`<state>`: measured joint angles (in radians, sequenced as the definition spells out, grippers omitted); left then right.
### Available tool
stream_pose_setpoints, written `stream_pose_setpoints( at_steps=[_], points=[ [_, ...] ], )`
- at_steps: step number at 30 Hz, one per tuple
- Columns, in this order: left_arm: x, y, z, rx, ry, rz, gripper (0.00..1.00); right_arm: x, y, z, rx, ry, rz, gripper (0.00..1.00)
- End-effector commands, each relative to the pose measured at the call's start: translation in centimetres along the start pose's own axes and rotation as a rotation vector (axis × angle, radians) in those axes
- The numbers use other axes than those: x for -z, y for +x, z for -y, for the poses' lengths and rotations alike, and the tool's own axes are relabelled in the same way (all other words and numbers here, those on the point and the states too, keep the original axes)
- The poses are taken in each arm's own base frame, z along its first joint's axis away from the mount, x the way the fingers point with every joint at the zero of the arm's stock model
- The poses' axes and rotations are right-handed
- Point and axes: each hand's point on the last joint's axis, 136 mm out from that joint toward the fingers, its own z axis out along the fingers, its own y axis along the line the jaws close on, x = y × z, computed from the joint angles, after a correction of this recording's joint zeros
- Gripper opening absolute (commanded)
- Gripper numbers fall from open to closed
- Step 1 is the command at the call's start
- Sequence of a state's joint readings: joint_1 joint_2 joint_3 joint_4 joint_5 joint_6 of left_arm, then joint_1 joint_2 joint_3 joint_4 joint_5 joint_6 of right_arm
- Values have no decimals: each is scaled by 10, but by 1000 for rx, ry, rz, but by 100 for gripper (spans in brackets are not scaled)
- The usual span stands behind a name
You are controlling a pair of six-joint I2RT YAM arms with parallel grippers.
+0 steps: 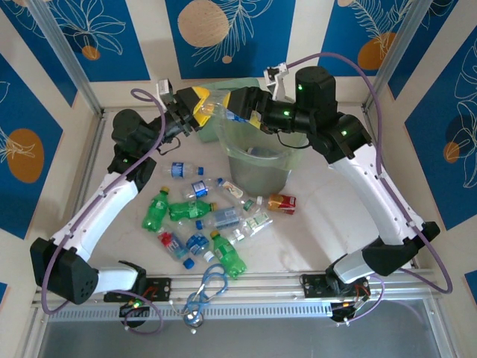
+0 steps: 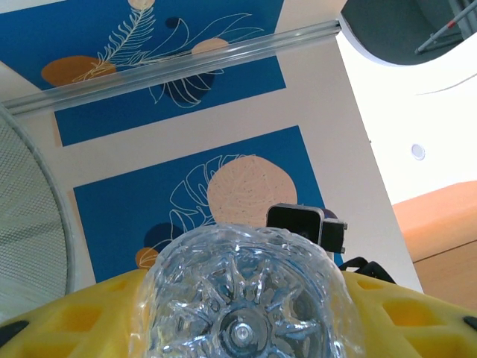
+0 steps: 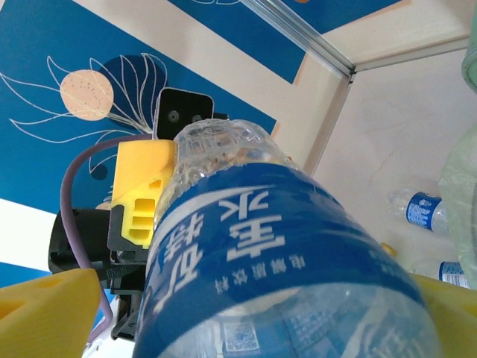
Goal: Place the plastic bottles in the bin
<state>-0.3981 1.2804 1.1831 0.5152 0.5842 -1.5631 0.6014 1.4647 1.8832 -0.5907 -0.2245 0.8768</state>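
A clear bottle with a blue label (image 1: 218, 109) hangs in the air between my two grippers, just left of the bin's rim. My left gripper (image 1: 195, 104) is shut on its base end, whose ribbed bottom (image 2: 238, 291) sits between the yellow fingers (image 2: 63, 317). My right gripper (image 1: 246, 104) stands open around the labelled body (image 3: 253, 246), with a gap beside one yellow finger (image 3: 45, 313). The bin (image 1: 257, 170) is a grey mesh bucket with a pale-green translucent liner at the table's back centre. Several other plastic bottles lie on the table in front of it, among them a green one (image 1: 156, 210) and a red-labelled one (image 1: 282, 202).
Blue scissors-like loops (image 1: 212, 280) lie by the near rail. A flat mint-green box (image 1: 294, 156) sits behind the bin. Two blue-labelled bottles (image 3: 425, 209) lie on the table below the right wrist. Frame posts and patterned walls close in the table.
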Motion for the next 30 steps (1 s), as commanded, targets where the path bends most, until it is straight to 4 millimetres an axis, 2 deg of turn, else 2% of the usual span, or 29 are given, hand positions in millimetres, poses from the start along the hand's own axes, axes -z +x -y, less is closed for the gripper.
stream_pose_setpoints(
  at_steps=[1, 9, 17, 23, 28, 30],
  points=[
    [-1, 8, 16, -52, 59, -30, 51, 7, -9, -7, 14, -4, 34, 93],
    [0, 9, 8, -47, 40, -28, 51, 11, -6, -1, 6, 11, 44, 77],
    [0, 9, -3, -43, 9, -26, 52, 12, -7, 3, -7, 16, 49, 68],
    [2, 10, -13, -49, -21, -16, 76, 13, -11, 10, -30, 30, 60, 65],
    [3, 11, -21, -58, -53, -16, 76, 16, -13, 14, -50, 39, 69, 61],
    [2, 11, -26, -48, -68, -18, 86, 16, -13, 16, -53, 41, 68, 61]
  ],
)
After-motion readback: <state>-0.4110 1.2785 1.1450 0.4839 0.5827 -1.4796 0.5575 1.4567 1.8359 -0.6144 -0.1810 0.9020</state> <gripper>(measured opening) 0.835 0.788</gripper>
